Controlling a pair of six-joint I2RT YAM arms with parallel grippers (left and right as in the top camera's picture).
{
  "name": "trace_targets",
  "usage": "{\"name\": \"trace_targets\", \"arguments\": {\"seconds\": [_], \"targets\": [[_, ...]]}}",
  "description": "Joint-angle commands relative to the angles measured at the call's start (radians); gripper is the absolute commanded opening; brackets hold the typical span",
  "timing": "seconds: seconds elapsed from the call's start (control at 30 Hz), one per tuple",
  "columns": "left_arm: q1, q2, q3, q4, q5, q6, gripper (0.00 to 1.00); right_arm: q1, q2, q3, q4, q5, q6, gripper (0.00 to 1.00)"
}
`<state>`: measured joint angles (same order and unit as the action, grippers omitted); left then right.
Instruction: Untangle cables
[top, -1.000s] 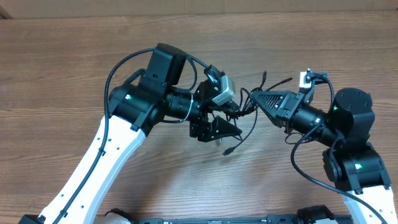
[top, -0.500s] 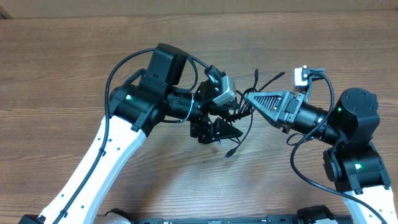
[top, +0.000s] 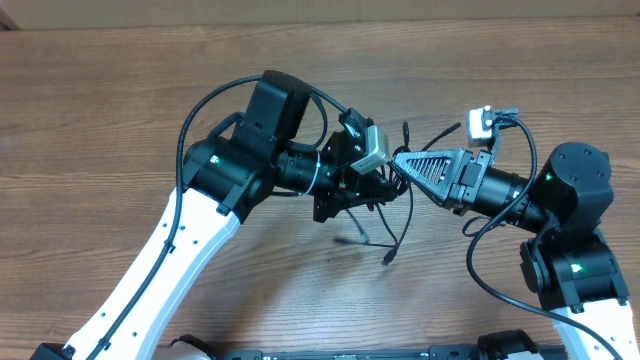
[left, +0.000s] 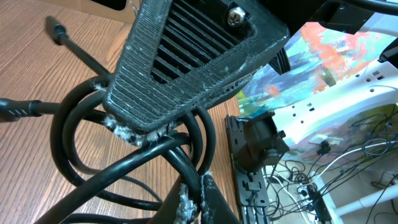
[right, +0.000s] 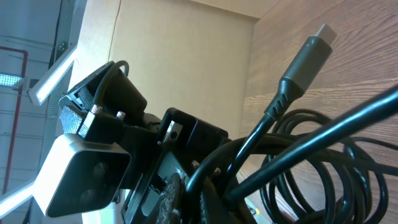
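Thin black cables (right: 287, 87) looped, tangled; left fingers (left: 186, 62), right fingers (top: 425, 165) both pinching them

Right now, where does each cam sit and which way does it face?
Overhead: above the table, looking straight down; left end effector and right end effector tip to tip at the cables.
Left wrist: behind the left end effector, looking close up at the right end effector's fingers and the cables.
Right wrist: behind the right end effector, rolled sideways, facing the left wrist camera; own body hardly visible.
Shared: both wrist views show the cables.
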<state>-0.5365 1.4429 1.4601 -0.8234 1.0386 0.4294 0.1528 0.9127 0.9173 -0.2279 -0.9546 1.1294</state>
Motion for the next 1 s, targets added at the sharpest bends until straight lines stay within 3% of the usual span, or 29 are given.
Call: {"name": "trace_targets", "arguments": {"seconds": [0.0, 0.13, 0.3, 0.63, 0.97], "targets": [[-0.007, -0.010, 0.008, 0.006, 0.035, 0.011, 0.04, 0.002, -0.008, 0.016, 0.006, 0.008, -0.005, 0.04], [-0.007, -0.010, 0.008, 0.005, 0.030, -0.037, 0.04, 0.002, -0.004, 0.016, -0.034, 0.068, -0.088, 0.04], [-0.007, -0.012, 0.008, 0.004, 0.028, -0.160, 0.04, 0.002, 0.021, 0.016, -0.245, 0.303, -0.137, 0.04], [0.035, -0.016, 0.008, 0.026, 0.029, -0.169, 0.04, 0.002, 0.050, 0.016, -0.420, 0.372, -0.233, 0.04], [0.143, -0.025, 0.008, 0.175, 0.064, -0.353, 0.04, 0.002, 0.050, 0.016, -0.508, 0.417, -0.249, 0.04]]}}
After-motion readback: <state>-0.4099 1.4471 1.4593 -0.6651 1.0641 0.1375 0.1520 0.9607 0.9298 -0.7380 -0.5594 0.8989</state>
